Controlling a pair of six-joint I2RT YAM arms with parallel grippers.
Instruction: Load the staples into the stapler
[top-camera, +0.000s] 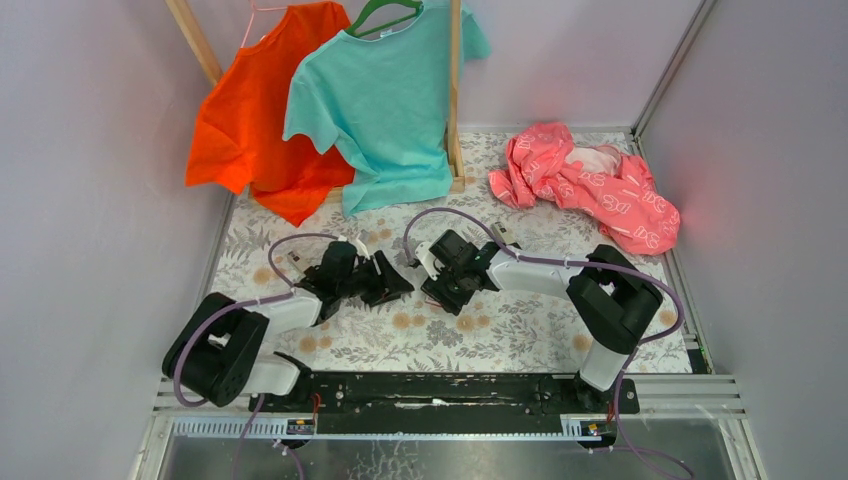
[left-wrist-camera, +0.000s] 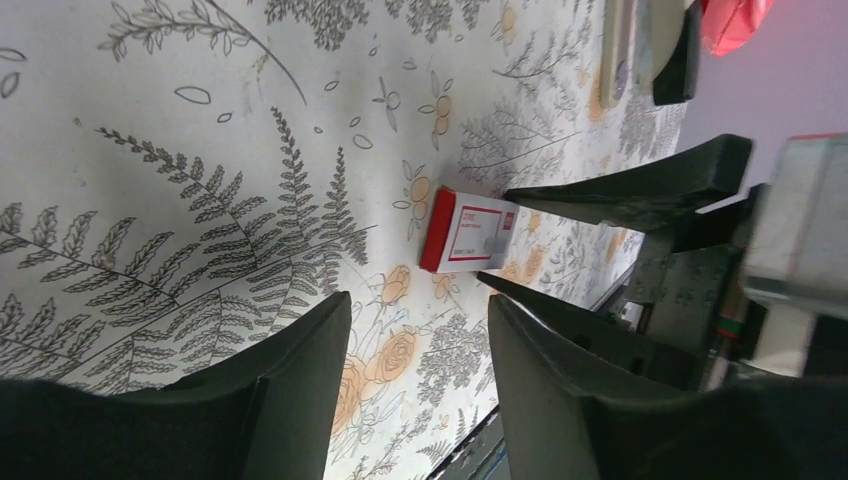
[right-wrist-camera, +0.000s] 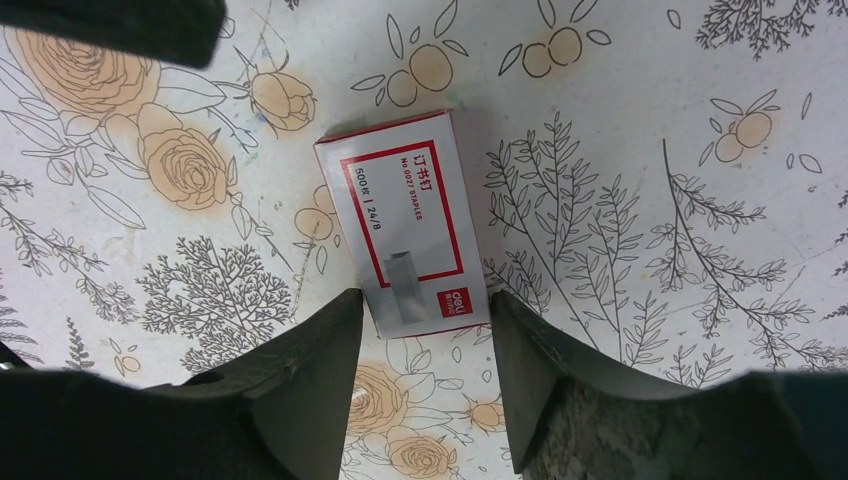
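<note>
The staples (right-wrist-camera: 405, 225) are a small flat box with red and white print, lying on the floral tablecloth (right-wrist-camera: 650, 120) in the middle of the table. My right gripper (right-wrist-camera: 425, 300) is open, its two fingertips standing on either side of the box's near end with narrow gaps. My left gripper (left-wrist-camera: 420, 300) is open and empty, with the staples (left-wrist-camera: 470, 230) a short way beyond its tips. In the left wrist view the right gripper's fingers (left-wrist-camera: 640, 185) bracket the box. From above, the left gripper (top-camera: 395, 280) and the right gripper (top-camera: 440, 285) face each other closely. The stapler shows at the top right of the left wrist view.
An orange shirt (top-camera: 250, 120) and a teal shirt (top-camera: 385, 100) hang from a wooden rack (top-camera: 455, 90) at the back. A pink patterned cloth (top-camera: 590, 180) lies bunched at the back right. Grey walls close in both sides.
</note>
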